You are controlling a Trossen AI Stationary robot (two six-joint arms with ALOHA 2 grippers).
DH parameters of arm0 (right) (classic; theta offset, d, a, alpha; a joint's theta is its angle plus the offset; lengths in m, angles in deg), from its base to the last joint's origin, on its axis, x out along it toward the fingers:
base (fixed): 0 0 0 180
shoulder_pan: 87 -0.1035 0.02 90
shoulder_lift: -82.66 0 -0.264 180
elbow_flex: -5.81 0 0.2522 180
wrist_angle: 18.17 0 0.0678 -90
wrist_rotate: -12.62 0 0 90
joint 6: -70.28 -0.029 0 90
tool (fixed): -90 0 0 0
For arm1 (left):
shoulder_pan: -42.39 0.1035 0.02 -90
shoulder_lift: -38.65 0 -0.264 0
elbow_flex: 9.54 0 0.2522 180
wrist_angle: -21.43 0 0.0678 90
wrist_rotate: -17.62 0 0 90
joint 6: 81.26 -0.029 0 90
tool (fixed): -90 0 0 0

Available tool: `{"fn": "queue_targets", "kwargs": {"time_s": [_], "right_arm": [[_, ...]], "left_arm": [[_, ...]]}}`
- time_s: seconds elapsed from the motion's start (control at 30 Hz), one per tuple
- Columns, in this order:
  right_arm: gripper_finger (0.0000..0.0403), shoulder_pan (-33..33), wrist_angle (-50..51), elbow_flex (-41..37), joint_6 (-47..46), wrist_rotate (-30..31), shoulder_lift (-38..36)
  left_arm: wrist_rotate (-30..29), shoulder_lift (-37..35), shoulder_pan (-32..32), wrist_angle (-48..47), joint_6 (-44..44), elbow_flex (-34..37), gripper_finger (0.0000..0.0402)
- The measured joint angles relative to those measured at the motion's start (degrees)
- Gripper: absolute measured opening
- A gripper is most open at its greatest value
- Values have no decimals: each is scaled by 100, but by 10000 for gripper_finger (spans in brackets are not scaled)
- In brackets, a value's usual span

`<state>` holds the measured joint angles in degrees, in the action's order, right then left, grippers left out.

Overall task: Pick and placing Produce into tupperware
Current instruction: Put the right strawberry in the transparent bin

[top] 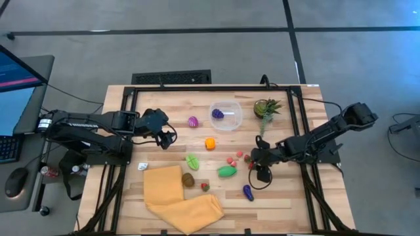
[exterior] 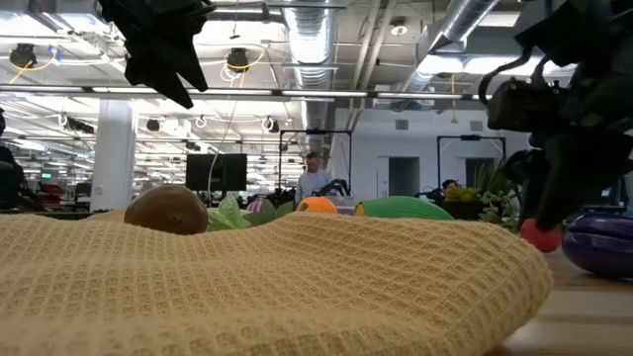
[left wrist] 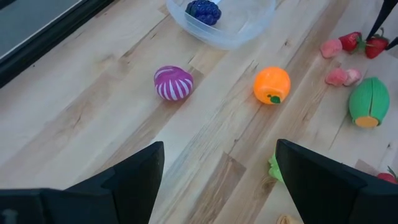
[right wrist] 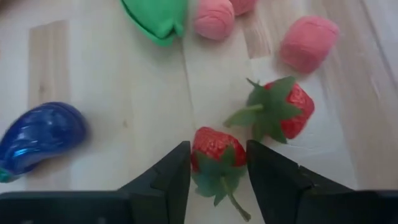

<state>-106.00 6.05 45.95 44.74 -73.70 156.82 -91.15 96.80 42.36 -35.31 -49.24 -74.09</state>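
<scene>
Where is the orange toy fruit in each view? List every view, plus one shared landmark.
High view: orange fruit mid-table, near the tub.
Low view: centre, behind the yellow cloth.
Left wrist view: on bare wood near the tub.
Right wrist view: not in it.
Shared landmark: the green piece.

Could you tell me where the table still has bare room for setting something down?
Bare wood lies along the left edge beside the left gripper, and between the purple-striped piece and the cloth. It is crowded around the right gripper, among strawberries and pink pieces.
</scene>
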Motion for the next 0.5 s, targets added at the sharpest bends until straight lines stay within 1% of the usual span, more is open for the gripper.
{"fn": "queue_targets", "kwargs": {"time_s": [0.2,0.5], "right_arm": [[149,2,232,100,46,-92,-3],[164,2,282,104,50,-221,-8]], "left_arm": [[-69,0,0,-2,-58,0,300],[-109,0,0,-2,-98,0,300]]}}
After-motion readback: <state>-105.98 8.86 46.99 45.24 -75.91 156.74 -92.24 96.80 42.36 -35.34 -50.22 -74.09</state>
